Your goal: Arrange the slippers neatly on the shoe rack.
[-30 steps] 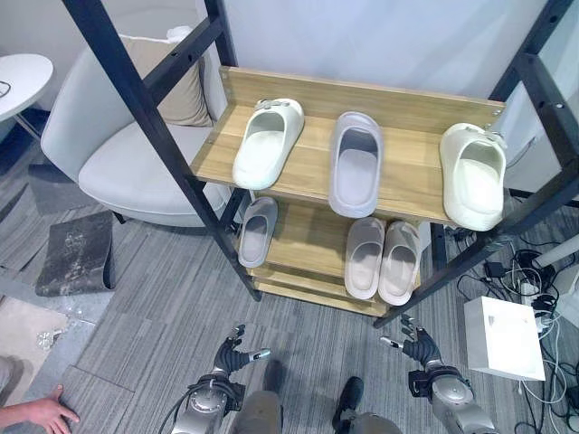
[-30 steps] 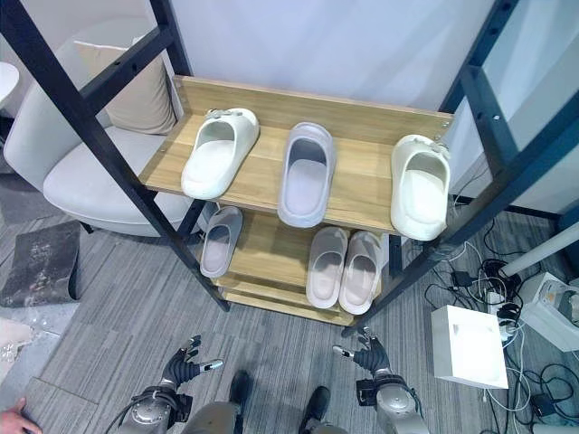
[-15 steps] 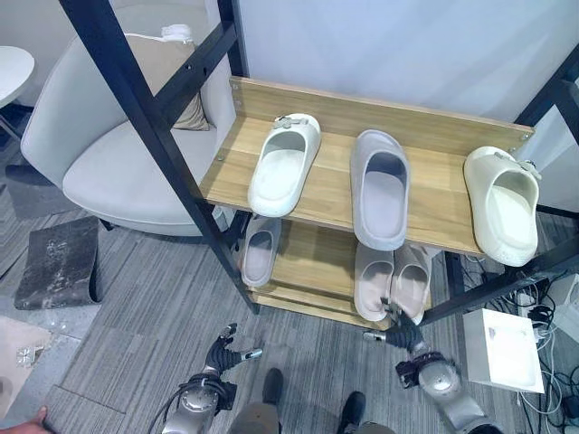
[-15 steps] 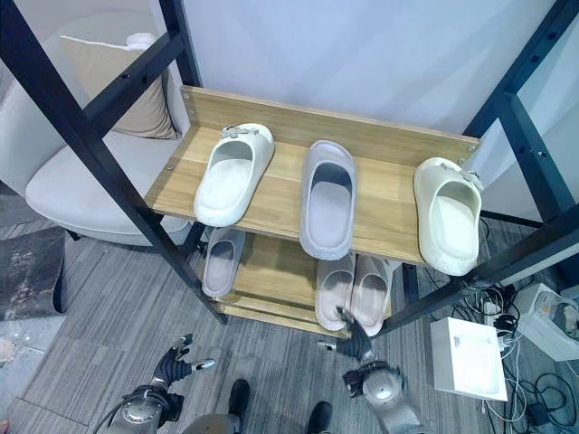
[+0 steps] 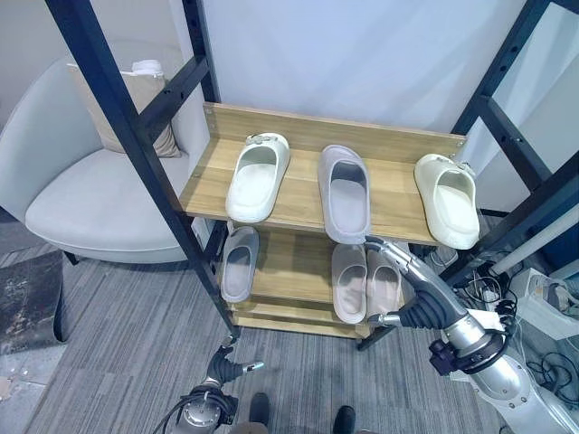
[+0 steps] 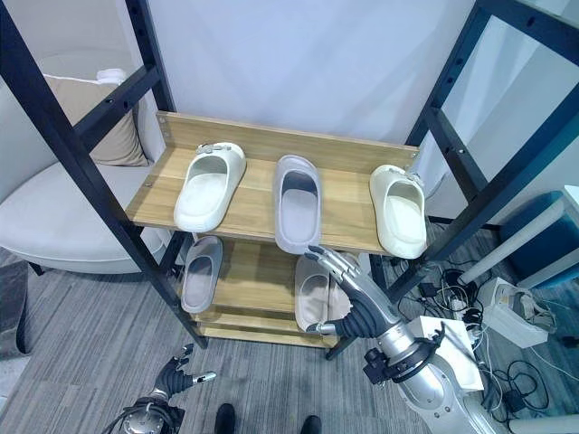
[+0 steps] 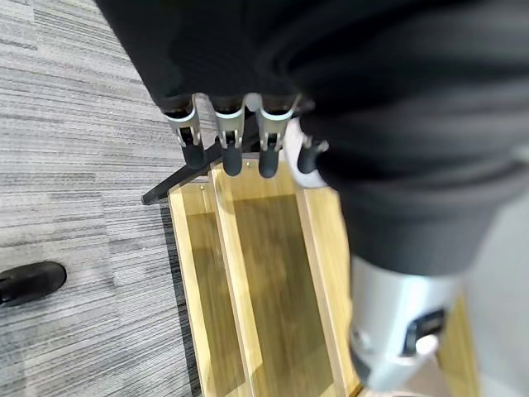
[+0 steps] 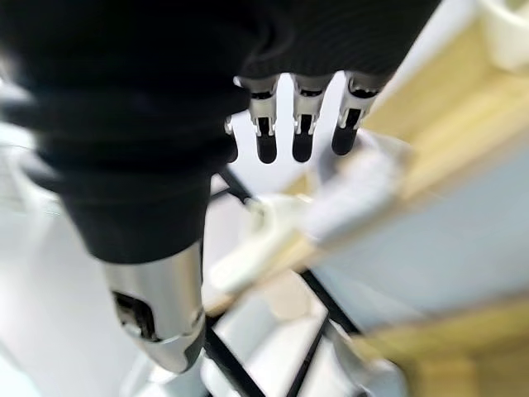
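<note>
- A wooden two-shelf shoe rack with a black metal frame (image 5: 298,194) stands against a pale wall on grey striped carpet (image 5: 127,344).
- On the top shelf lie three slippers with heels toward the robot: a cream slipper with a buckle strap (image 5: 256,177) on the left, a pale grey-lilac slipper (image 5: 344,193) in the middle, and a second cream buckle slipper (image 5: 447,187) at the right end, well apart from the middle one.
- On the lower shelf a single grey slipper (image 5: 237,263) lies at the left, and a beige pair (image 5: 365,282) lies side by side, touching, toward the right.
- The right hand (image 5: 412,289) is raised in front of the rack's right half, its fingers (image 6: 336,265) straight and spread apart, tips near the front edge of the top shelf just below the grey-lilac slipper and above the beige pair; it holds nothing, and the thumb sticks out to the side.
- The left hand (image 5: 224,368) hangs low over the carpet near the bottom of the head views, fingers loosely apart and empty; its wrist view shows the straight fingertips (image 7: 232,157) above the rack's lower boards.
- A light grey upholstered armchair (image 5: 81,194) with a beige cushion (image 5: 136,113) sits left of the rack.
- A white box (image 6: 452,348) and tangled cables lie on the floor to the right.
</note>
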